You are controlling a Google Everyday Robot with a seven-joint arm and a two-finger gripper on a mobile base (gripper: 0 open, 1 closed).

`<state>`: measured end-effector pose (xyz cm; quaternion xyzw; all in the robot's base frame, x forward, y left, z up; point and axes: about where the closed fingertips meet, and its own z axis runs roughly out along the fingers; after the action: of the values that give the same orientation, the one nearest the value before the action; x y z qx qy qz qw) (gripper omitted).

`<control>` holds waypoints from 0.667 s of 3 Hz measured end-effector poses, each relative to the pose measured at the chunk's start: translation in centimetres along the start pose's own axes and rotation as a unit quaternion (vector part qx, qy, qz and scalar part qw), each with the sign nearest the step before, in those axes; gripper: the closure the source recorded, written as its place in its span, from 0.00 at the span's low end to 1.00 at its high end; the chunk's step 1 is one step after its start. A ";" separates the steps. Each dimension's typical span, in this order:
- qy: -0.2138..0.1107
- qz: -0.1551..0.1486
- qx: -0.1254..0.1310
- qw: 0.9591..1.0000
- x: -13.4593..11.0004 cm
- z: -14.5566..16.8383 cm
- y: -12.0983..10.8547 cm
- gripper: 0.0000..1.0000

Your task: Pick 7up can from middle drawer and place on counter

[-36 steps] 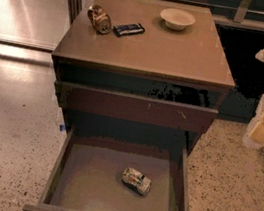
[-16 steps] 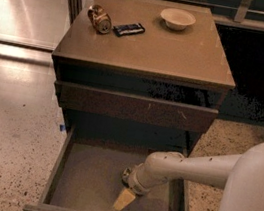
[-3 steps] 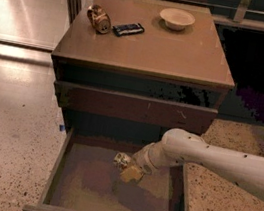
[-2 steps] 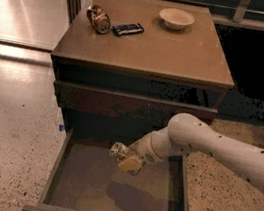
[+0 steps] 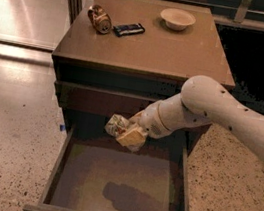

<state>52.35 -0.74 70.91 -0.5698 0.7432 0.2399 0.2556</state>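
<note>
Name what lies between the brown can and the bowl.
Camera view: a dark flat packet; the pincer holds the pale can over the drawer.

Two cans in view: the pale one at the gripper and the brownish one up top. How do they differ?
The 7up can is pale whitish-silver; the brownish-gold can is darker. The 7up can is held by the gripper in the air over the middle drawer; the brownish-gold can rests on the counter, untouched. Both are small drinks cans.
</note>
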 end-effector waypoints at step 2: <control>0.002 -0.006 0.014 1.000 -1.4 -1.4 -0.1 1.00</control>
<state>52.61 -0.69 72.85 -0.5711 0.7436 0.2266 0.2637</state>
